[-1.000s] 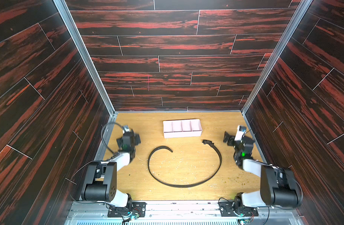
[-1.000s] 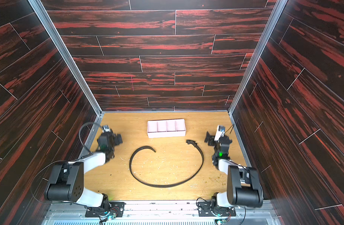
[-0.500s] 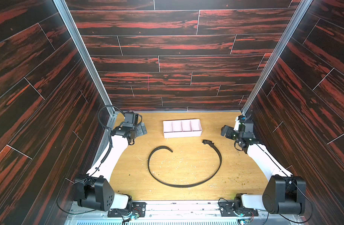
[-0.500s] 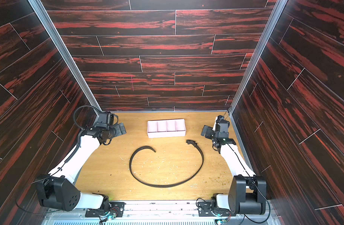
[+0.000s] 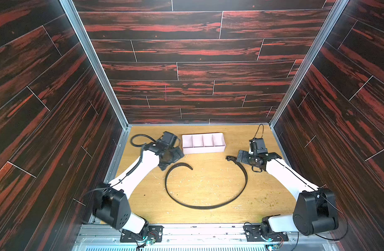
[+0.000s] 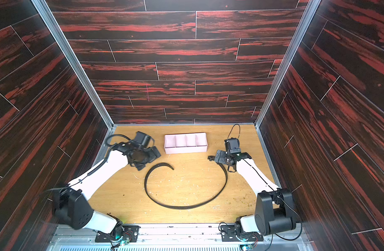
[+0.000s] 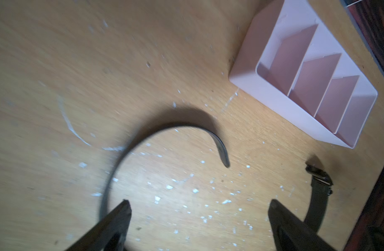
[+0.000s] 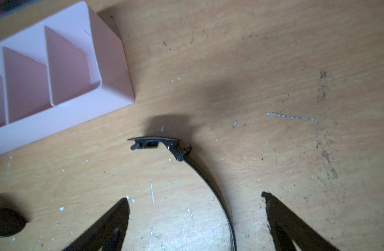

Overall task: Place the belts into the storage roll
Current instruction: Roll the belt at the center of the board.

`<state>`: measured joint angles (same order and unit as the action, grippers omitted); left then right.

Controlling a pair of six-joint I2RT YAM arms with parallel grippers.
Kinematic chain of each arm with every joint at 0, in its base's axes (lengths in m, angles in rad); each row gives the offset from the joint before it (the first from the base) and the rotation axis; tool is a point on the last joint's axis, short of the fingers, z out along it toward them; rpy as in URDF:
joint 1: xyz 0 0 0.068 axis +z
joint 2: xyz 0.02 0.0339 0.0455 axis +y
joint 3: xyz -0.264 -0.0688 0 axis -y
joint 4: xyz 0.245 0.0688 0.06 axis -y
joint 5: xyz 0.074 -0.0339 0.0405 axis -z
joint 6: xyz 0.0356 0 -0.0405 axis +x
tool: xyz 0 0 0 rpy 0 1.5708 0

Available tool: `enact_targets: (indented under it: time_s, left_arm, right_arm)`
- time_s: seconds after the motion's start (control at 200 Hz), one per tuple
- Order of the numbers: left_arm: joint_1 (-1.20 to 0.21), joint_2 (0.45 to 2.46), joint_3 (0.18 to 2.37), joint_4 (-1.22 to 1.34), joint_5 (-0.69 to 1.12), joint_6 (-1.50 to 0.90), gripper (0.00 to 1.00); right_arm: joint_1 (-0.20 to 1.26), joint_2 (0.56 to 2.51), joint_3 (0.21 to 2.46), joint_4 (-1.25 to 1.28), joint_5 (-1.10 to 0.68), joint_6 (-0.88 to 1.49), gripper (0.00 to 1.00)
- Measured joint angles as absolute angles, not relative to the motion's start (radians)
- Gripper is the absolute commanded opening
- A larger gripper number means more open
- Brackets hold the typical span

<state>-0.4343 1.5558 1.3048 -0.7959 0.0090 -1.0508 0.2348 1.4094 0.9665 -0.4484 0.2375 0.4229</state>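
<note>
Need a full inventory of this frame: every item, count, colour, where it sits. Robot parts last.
belt: 1, black, open loop mid-table, outside the tray; buckle toward the right arm, tapered tip toward the left arm
storage tray: 1, pale pink, four empty compartments, at the back of the table beyond the belt
table: 1, tan wood, white flecks
walls: 3, dark panels streaked red, around the table
left arm: 1, white and black, reaching in from the near edge
right arm: 1, white and black, likewise
left pincer: 1, black, open, empty, near the tapered tip
right pincer: 1, black, open, empty, near the buckle
</note>
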Motion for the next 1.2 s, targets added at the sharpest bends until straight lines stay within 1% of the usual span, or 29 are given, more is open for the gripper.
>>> enact_targets:
  time_s: [0.15,0.25,0.456,0.787,0.992,1.107,1.197]
  left_arm:
    - [-0.459,1.680,1.373,-0.786,0.035,-1.168,0.87]
    - [-0.473,1.753,1.412,-0.792,0.045,-1.217,0.84]
    - [-0.494,1.889,1.477,-0.791,0.083,-1.286,0.79]
    - [-0.524,1.984,1.562,-0.807,0.105,-1.314,0.74]
    - [-0.542,2.016,1.561,-0.817,0.106,-1.294,0.59]
    - [-0.545,2.038,1.546,-0.818,0.107,-1.273,0.55]
    - [-0.546,2.054,1.539,-0.820,0.105,-1.256,0.49]
  right_arm:
    - [0.241,1.409,0.954,-0.458,0.253,0.435,0.99]
    - [0.244,1.409,0.954,-0.466,0.260,0.437,0.99]
    - [0.252,1.398,0.943,-0.476,0.271,0.442,0.99]
    - [0.252,1.392,0.931,-0.482,0.276,0.445,0.99]
    - [0.252,1.393,0.902,-0.487,0.275,0.445,0.99]
    - [0.252,1.398,0.891,-0.486,0.272,0.446,0.99]
    - [0.252,1.411,0.886,-0.485,0.269,0.445,0.98]
